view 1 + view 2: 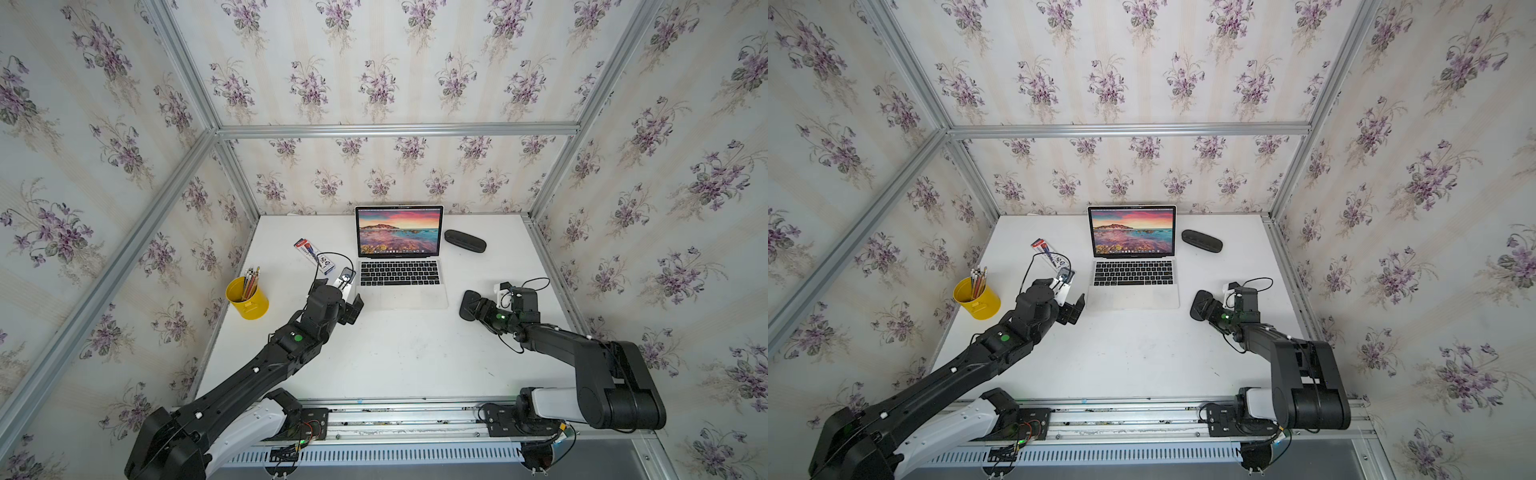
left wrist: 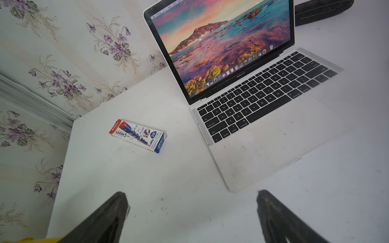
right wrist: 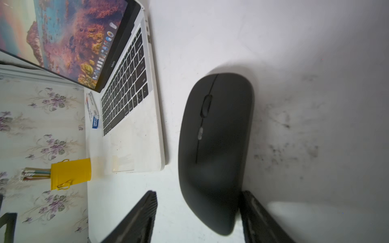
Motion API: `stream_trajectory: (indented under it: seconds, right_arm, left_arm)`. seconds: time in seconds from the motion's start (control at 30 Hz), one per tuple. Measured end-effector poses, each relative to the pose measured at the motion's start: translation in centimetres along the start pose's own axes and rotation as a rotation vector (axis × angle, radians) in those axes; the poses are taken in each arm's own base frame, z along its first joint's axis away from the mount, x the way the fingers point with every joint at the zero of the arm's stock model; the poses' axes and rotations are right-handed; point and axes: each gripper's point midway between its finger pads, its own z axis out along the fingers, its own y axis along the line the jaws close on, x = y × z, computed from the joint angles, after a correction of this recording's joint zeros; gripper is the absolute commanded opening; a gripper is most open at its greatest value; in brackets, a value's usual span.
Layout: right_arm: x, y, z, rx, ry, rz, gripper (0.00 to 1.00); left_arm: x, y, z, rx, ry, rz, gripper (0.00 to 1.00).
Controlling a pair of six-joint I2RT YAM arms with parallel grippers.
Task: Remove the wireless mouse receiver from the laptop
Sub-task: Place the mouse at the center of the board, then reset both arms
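Observation:
The laptop (image 1: 401, 297) (image 1: 1133, 296) stands open at the middle back of the white table, its sunset screen lit. In no view can I make out the wireless mouse receiver. My left gripper (image 1: 355, 306) (image 2: 192, 194) hangs open over bare table by the laptop's (image 2: 273, 136) front left corner, holding nothing. To the right of the laptop (image 3: 136, 136), my right gripper (image 1: 477, 309) (image 3: 199, 193) is open around the rear end of a black mouse (image 3: 214, 136) (image 1: 468, 296). One finger lies against the mouse's edge and the other stands clear of it.
A yellow cup of pencils (image 1: 248, 299) stands at the left table edge. A pencil box (image 1: 314, 255) (image 2: 137, 135) lies left of the screen, and a long black case (image 1: 465, 241) right of it. Aluminium frame rails and flowered walls enclose the table.

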Motion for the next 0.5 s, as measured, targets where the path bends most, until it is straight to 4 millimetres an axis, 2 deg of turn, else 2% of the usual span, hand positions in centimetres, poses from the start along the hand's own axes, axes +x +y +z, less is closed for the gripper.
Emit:
stream_trajectory:
  seconds: [0.07,0.3,0.4,0.5]
  right_arm:
    - [-0.1,-0.4,-0.5,0.04,-0.006,0.003,0.99]
    - [-1.7,-1.0,-2.9,0.162,-0.101,-0.049,1.0]
    - [-4.0,-0.6,-4.1,0.206,-0.193,-0.107,1.0]
    - [-7.6,0.2,-5.8,0.247,-0.362,-0.205,1.0]
  left_arm:
    - [0.2,0.0,-0.1,0.001,0.005,-0.001,0.99]
    - [0.6,0.2,-0.1,-0.014,0.01,0.01,0.99]
    - [0.9,1.4,0.4,-0.081,-0.005,0.041,0.99]
    - [1.3,3.7,1.3,-0.175,-0.012,0.05,0.99]
